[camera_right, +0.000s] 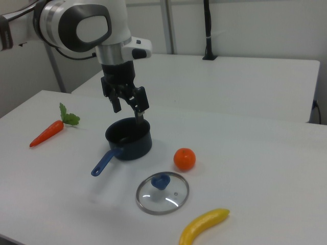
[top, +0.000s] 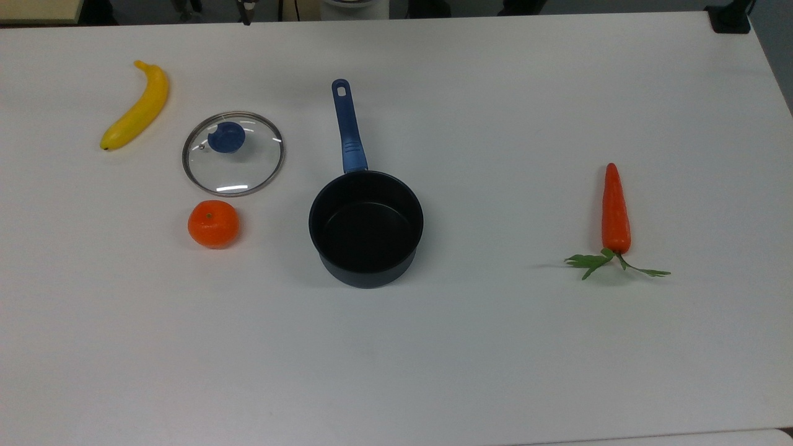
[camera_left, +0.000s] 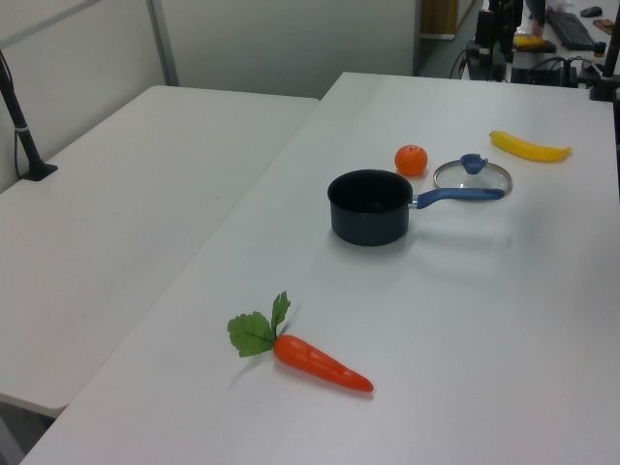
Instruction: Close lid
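We see the gripper [camera_right: 127, 104] hanging open and empty high up by the table edge. In the right view, the lid [camera_right: 162, 192] lies flat nearer, between orange [camera_right: 184, 158] and banana [camera_right: 204, 226].

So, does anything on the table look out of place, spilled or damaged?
Nothing looks spilled or damaged. The lid lies flat on the table, apart from the open, empty saucepan, between the banana and the orange.
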Controlling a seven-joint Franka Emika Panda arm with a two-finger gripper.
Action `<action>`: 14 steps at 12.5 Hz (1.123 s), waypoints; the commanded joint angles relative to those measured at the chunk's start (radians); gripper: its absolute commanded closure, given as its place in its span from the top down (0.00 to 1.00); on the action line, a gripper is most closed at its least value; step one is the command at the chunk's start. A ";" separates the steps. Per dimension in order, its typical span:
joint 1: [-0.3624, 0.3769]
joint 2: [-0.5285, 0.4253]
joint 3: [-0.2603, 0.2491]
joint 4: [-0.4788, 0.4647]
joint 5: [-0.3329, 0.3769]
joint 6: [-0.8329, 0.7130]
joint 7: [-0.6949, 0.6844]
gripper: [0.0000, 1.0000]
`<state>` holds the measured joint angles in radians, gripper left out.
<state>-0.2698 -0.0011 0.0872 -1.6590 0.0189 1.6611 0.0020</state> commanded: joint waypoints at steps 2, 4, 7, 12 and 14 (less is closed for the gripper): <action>-0.006 -0.007 -0.015 0.030 -0.013 -0.027 -0.030 1.00; -0.006 -0.007 -0.023 0.031 -0.013 -0.027 -0.031 1.00; -0.006 -0.005 -0.037 0.057 -0.011 -0.032 -0.051 1.00; -0.006 -0.005 -0.056 0.067 -0.010 -0.035 -0.073 1.00; -0.006 -0.005 -0.056 0.067 -0.011 -0.032 -0.074 1.00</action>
<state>-0.2712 -0.0015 0.0323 -1.6058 0.0177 1.6611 -0.0429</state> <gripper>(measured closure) 0.000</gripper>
